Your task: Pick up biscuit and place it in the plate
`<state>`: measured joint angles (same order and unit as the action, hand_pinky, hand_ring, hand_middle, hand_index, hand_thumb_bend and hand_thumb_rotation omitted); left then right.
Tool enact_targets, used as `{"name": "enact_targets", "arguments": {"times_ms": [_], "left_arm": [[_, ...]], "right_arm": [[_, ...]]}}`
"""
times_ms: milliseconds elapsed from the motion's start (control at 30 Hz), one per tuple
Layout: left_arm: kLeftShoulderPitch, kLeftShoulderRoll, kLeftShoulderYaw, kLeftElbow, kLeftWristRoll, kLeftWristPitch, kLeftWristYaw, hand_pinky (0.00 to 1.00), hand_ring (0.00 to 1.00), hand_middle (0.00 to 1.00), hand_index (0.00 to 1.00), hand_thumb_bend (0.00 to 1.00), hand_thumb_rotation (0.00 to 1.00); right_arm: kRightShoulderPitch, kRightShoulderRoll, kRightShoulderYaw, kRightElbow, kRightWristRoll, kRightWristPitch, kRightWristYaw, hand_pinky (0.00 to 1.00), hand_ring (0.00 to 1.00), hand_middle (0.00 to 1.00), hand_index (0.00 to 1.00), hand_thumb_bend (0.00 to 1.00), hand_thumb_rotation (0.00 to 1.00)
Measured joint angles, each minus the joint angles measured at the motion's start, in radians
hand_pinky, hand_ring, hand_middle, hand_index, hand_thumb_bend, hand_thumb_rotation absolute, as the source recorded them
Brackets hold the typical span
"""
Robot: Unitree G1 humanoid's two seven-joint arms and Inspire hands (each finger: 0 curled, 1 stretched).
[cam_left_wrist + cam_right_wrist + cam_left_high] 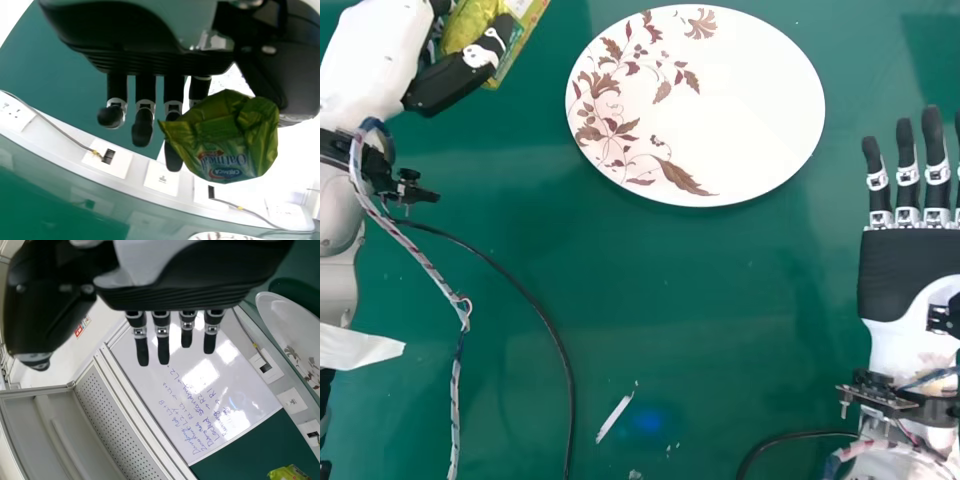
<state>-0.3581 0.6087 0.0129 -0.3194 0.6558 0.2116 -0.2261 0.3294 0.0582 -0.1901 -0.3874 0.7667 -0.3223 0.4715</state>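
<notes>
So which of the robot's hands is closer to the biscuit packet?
The left. The left hand is gripping the biscuit packet between thumb and fingers. The right hand is open, way over on the other side of the plate.

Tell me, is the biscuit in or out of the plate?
Out. In the head view the left hand holds the biscuit packet left of the plate, with green tabletop between.
</notes>
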Motion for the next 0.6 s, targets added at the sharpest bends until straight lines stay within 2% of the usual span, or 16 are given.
{"name": "enact_targets", "arguments": {"times_ms": [167, 367, 600], "left_arm": [[0.0, 0.009, 0.0, -0.009, -0.004, -0.04, -0.016, 0.04, 0.12, 0.21, 0.47, 0.49, 0.14], [-0.008, 0.028, -0.012, -0.009, -0.009, -0.114, -0.042, 0.02, 0.11, 0.2, 0.47, 0.49, 0.14], [-0.044, 0.027, -0.024, -0.002, -0.034, -0.158, -0.069, 0.03, 0.11, 0.2, 0.47, 0.49, 0.14]], "right_arm": [[0.0, 0.001, 0.0, 0.0, 0.002, 0.0, 0.0, 0.93, 0.98, 0.93, 0.9, 0.94, 0.47], [-0.003, 0.0, 0.0, 0.003, 0.004, -0.001, 0.012, 0.99, 1.0, 0.95, 0.92, 0.97, 0.57], [-0.003, 0.002, 0.0, 0.004, 0.006, -0.001, 0.015, 1.0, 1.0, 0.96, 0.92, 0.97, 0.55]]}}
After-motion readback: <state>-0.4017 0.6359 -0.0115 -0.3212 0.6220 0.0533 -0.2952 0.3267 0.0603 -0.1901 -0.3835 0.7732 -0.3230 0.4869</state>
